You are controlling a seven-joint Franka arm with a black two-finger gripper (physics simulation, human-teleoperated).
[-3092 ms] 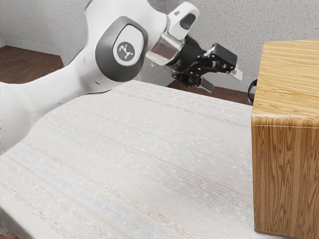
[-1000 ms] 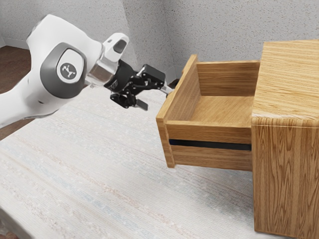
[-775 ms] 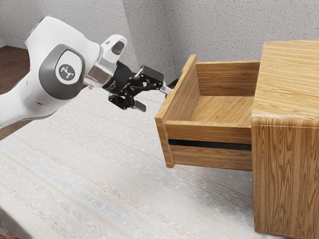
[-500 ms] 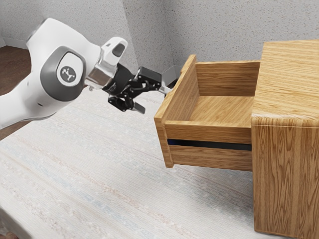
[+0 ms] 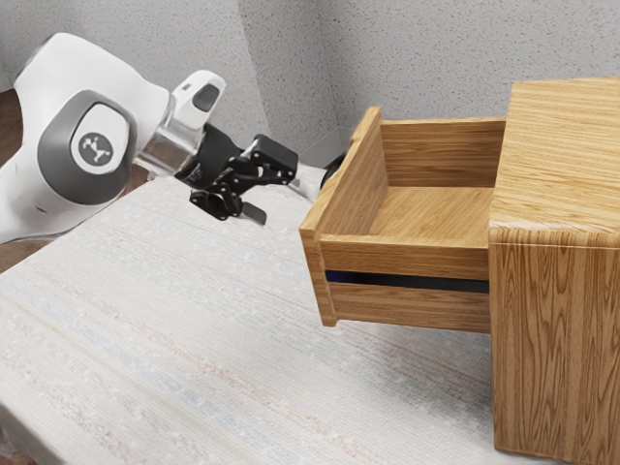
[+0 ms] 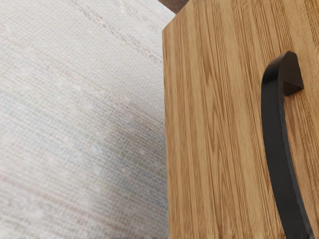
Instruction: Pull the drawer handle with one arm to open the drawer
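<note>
Wooden drawer (image 5: 426, 215) juts well out of the cabinet (image 5: 557, 291) at mid-frame, so the opening looks essentially done. Left of it, the gripper (image 5: 289, 201) hangs just off the handle (image 6: 276, 149), fingers spread, gripping nothing.

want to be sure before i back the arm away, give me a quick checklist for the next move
1. drawer open: ok, it stands far out of the cabinet.
2. gripper off the handle: ok, it hangs apart from the drawer front, toward the exterior view's left.
3. jaws open: ok, spread with nothing between them.
4. drawer at full travel: cannot tell, its rails are hidden.
5. gripper off the table: ok, it appears to hang above the surface.
</note>
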